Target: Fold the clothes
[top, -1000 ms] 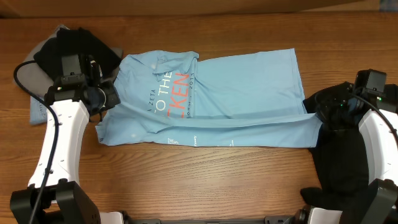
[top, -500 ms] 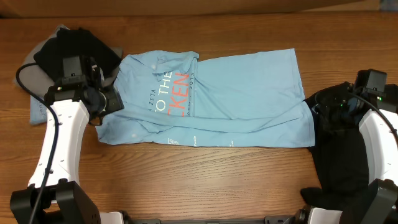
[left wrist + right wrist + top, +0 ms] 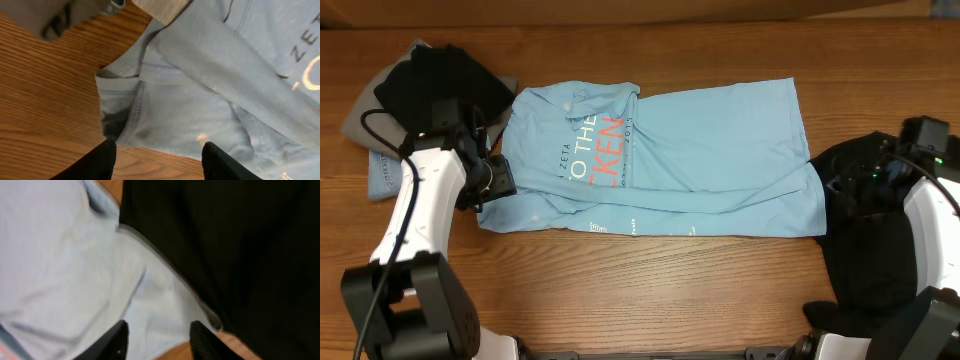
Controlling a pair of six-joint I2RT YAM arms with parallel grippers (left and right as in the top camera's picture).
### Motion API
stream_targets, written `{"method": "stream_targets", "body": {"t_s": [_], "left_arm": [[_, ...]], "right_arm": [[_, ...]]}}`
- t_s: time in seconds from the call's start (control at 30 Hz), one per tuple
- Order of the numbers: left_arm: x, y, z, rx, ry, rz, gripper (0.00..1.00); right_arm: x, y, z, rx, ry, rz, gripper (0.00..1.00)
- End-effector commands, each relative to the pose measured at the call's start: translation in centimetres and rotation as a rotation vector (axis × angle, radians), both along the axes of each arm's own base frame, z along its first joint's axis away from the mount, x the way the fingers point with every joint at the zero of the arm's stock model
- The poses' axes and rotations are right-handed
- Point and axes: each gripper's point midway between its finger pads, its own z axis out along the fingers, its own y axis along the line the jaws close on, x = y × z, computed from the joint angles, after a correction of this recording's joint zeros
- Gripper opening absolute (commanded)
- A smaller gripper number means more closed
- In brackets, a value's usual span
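The clothes, a light blue T-shirt (image 3: 720, 130) with white and orange-red lettering (image 3: 595, 150), lie flat across the middle of the table, the near edge folded up in a long band (image 3: 700, 203). My left gripper (image 3: 496, 186) hovers at the shirt's left near corner, open and holding nothing. In the left wrist view its fingers (image 3: 102, 160) stand over bare wood just short of the shirt's sleeve hem (image 3: 150, 105). My right gripper (image 3: 828, 186) is open over the shirt's right near corner (image 3: 165, 300), with nothing between its fingers (image 3: 118, 339).
A black garment (image 3: 865, 250) lies under the right arm and fills the right side of the right wrist view (image 3: 240, 240). A pile of grey, black and denim garments (image 3: 430, 75) sits at the back left. Bare wooden table (image 3: 650, 290) runs along the front.
Both grippers have opened and let go of the shirt's near edge, which slackened and settled on the table. The left gripper drew slightly back toward the front, the right slightly to the right.
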Motion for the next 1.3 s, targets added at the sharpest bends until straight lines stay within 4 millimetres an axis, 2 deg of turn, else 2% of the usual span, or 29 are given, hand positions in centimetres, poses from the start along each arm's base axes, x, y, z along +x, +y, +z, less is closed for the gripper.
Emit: {"method": "stream_targets", "body": {"t_s": [0.0, 0.13, 0.23, 0.33, 0.4, 0.43, 0.5, 0.57, 0.63, 0.7, 0.9, 0.97, 1.03, 1.13, 1.2, 1.27], "left_arm": [[-0.3, 0.2, -0.6, 0.004, 0.024, -0.013, 0.57], [0.0, -0.1, -0.3, -0.014, 0.012, -0.015, 0.54], [0.1, -0.5, 0.3, -0.042, 0.011, -0.018, 0.54], [0.1, -0.5, 1.0, -0.047, 0.017, -0.021, 0.53], [0.2, -0.4, 1.3, -0.046, 0.014, -0.024, 0.53], [0.3, -0.3, 1.4, -0.045, 0.011, -0.023, 0.52], [0.4, -0.3, 1.6, -0.044, 0.006, -0.022, 0.53], [0.4, -0.3, 1.6, -0.044, 0.005, -0.022, 0.53], [0.4, -0.3, 1.6, -0.045, 0.005, -0.022, 0.52], [0.4, -0.3, 1.6, -0.045, 0.005, -0.022, 0.52], [0.3, -0.3, 1.6, -0.044, 0.008, -0.021, 0.53], [0.3, -0.2, 1.6, -0.045, 0.008, -0.017, 0.54], [0.4, 0.0, 1.6, -0.044, 0.004, -0.014, 0.55], [0.4, 0.2, 1.6, -0.044, 0.004, -0.008, 0.56], [0.3, 0.3, 1.6, -0.044, 0.005, -0.004, 0.56], [0.2, 0.3, 1.6, -0.045, 0.008, -0.003, 0.56]], "right_arm": [[1.1, -1.7, -0.1, -0.019, -0.022, -0.035, 0.35], [2.3, -2.3, -2.4, -0.004, -0.002, -0.05, 0.33], [3.2, -2.7, -5.1, 0.008, 0.027, -0.05, 0.43], [3.8, -2.7, -7.0, 0.028, 0.04, -0.046, 0.47], [4.1, -2.6, -8.0, 0.041, 0.048, -0.041, 0.46], [3.9, -2.7, -8.4, 0.029, 0.062, -0.04, 0.43], [2.9, -4.0, -9.6, -0.042, 0.131, -0.067, 0.28], [0.8, -6.6, -10.7, -0.167, 0.244, -0.172, 0.17], [-1.2, -9.5, -11.1, -0.268, 0.321, -0.31, 0.14], [-2.2, -11.6, -11.2, -0.282, 0.327, -0.398, 0.13], [-4.9, -17.3, -10.3, -0.211, 0.287, -0.583, 0.14], [-5.1, -18.4, -9.7, -0.17, 0.258, -0.579, 0.18], [-4.2, -18.8, -8.7, -0.096, 0.191, -0.543, 0.37], [-2.2, -19.2, -5.7, -0.044, 0.09, -0.484, 0.55], [-1.5, -19.4, -3.2, -0.068, 0.062, -0.466, 0.58], [-0.3, -18.7, -0.7, -0.076, 0.018, -0.434, 0.58]]}}
